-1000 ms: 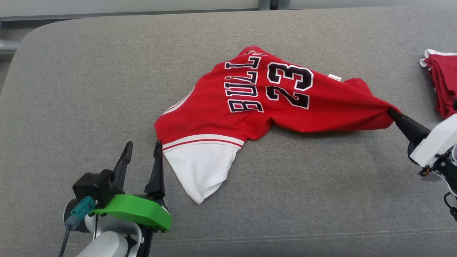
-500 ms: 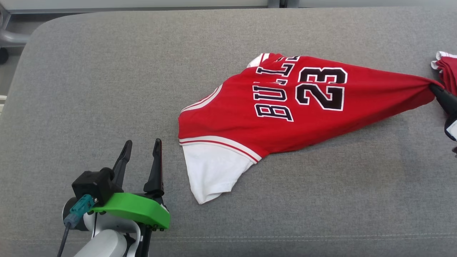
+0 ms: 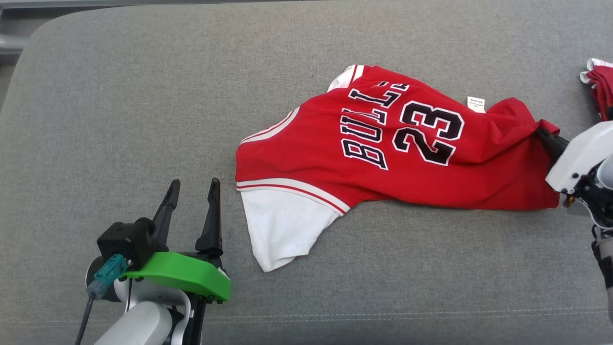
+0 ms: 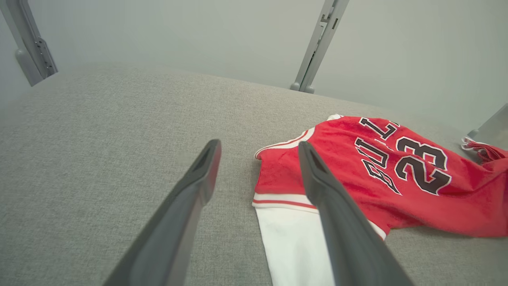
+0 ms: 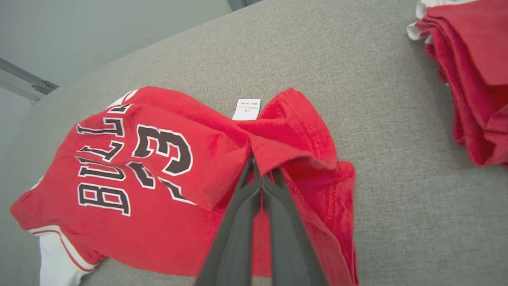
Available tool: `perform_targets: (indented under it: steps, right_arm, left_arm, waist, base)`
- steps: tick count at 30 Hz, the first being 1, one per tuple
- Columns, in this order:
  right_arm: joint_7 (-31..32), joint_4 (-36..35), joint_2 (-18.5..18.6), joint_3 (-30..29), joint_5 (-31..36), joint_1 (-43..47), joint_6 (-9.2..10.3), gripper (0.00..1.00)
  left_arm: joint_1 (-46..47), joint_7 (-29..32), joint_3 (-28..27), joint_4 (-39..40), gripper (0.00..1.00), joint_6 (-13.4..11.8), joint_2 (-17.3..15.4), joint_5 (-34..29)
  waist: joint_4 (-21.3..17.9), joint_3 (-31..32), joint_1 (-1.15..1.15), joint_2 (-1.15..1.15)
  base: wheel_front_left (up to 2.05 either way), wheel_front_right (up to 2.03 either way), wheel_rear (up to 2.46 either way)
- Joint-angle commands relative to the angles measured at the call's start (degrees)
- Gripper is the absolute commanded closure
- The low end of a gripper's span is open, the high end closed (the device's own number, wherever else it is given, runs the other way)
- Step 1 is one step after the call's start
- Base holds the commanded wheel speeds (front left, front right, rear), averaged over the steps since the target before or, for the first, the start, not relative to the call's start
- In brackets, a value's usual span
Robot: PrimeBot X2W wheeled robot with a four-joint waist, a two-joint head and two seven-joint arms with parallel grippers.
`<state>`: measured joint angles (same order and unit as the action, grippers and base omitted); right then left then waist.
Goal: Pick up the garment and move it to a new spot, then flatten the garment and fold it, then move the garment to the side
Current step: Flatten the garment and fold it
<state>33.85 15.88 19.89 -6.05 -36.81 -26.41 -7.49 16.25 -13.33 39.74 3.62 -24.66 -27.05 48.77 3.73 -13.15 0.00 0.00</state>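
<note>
At frame right, garment [image 3: 383, 143] hem is pinched between the right fingers [image 5: 242, 206]; left fingers [image 3: 210, 220], lower left, are spread. Cloth is best drawn taut before release.

A grey fabric cushion [image 3: 119, 96] with a rounded far-left corner carried everything. A red jersey [image 3: 407, 163] numbered 23 lay rumpled on it, right of the middle, with its white sleeve [image 3: 282, 230] flat on the near side and a small white label [image 3: 476, 103] at its far edge. A pile of red clothes [image 3: 601, 86] sat at the far right, near the jersey but apart from it.
</note>
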Motion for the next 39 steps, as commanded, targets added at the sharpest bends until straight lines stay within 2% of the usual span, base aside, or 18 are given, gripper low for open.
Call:
perform_targets:
  steps: [1, 2, 4, 5, 6, 10, 13, 20, 23, 31, 36, 39]
  right_arm:
    - [-3.1, 4.1, -0.7, 1.0, 2.9, -3.0, 0.0, 0.82]
    - [-3.1, 4.1, -0.7, 1.0, 2.9, -3.0, 0.0, 0.82]
    - [-7.7, 10.4, -1.4, 2.7, 5.4, -6.7, 0.0, 0.25]
    - [-7.7, 10.4, -1.4, 2.7, 5.4, -6.7, 0.0, 0.25]
    - [-9.3, 12.2, -1.3, 3.3, 6.1, -7.7, 0.0, 0.0]
    - [-13.7, 17.3, -0.7, 5.0, 6.1, -10.1, 0.0, 0.0]
    - [-15.7, 18.3, 1.1, 6.2, 4.3, -10.2, 0.0, 0.0]
    - [-20.2, 13.1, 5.6, 7.8, -1.7, -3.5, 0.0, 0.0]
    - [-22.2, 10.5, 6.3, 7.4, -4.3, 1.5, 0.0, 0.0]
    - [-27.2, 7.9, 3.3, 5.8, -8.2, 12.1, 0.0, 0.0]
    - [-29.1, 6.7, 1.5, 6.8, -8.8, 14.0, 0.0, 0.0]
    - [-29.6, 5.4, 1.4, 8.2, -8.5, 14.2, 0.0, 0.0]
  left_arm:
    - [1.2, 0.2, 0.3, -0.3, 0.0, 0.5, 0.3, -0.7]
    - [1.2, 0.2, 0.3, -0.3, 0.0, 0.5, 0.3, -0.7]
    - [1.5, 0.3, 0.6, -0.8, 0.0, 0.5, 0.6, -0.8]
    - [1.5, 0.3, 0.6, -0.8, 0.0, 0.5, 0.6, -0.8]
    - [1.6, 0.2, 0.6, -1.0, 0.0, 0.6, 0.7, -0.8]
    - [1.2, 0.1, 0.6, -1.3, 0.0, 0.4, 0.8, -0.6]
    - [0.4, 0.1, 0.7, -1.5, 0.0, 0.4, 0.8, -0.2]
    - [-0.5, 0.3, 1.3, -2.1, 0.0, 0.7, 1.0, 0.2]
    - [-0.7, 0.5, 1.8, -2.1, 0.0, 0.7, 1.2, 0.1]
    - [-0.8, 1.2, 3.1, -2.3, 0.0, 1.0, 1.8, -0.3]
    - [1.7, 1.8, 2.6, -5.2, 0.0, 2.3, 1.8, 0.5]
    - [5.0, 3.4, 4.6, -8.0, 0.0, 3.8, 2.1, -1.2]
  waist:
    - [0.1, -1.0, 0.0, 0.0]
    - [0.1, -1.0, 0.0, 0.0]
    - [0.2, -1.4, 0.0, 0.0]
    - [0.2, -1.4, 0.0, 0.0]
    - [0.1, -1.4, 0.0, 0.0]
    - [-0.4, -1.2, 0.0, 0.0]
    - [-1.4, -0.7, 0.0, 0.0]
    - [-4.9, 0.5, 0.0, 0.0]
    - [-6.2, 0.6, 0.0, 0.0]
    - [-8.0, 0.3, 0.0, 0.0]
    - [-9.0, 0.8, 0.0, 0.0]
    - [-9.9, 1.0, 0.0, 0.0]
  base:
    - [0.0, 0.0, 0.0]
    - [0.0, 0.0, 0.0]
    - [0.0, 0.0, 0.0]
    - [0.0, 0.0, 0.0]
    - [0.0, 0.0, 0.0]
    - [0.0, 0.0, 0.0]
    - [0.0, 0.0, 0.0]
    - [0.0, 0.0, 0.0]
    - [0.0, 0.0, 0.0]
    - [0.0, 0.0, 0.0]
    - [0.0, 0.0, 0.0]
    - [0.0, 0.0, 0.0]
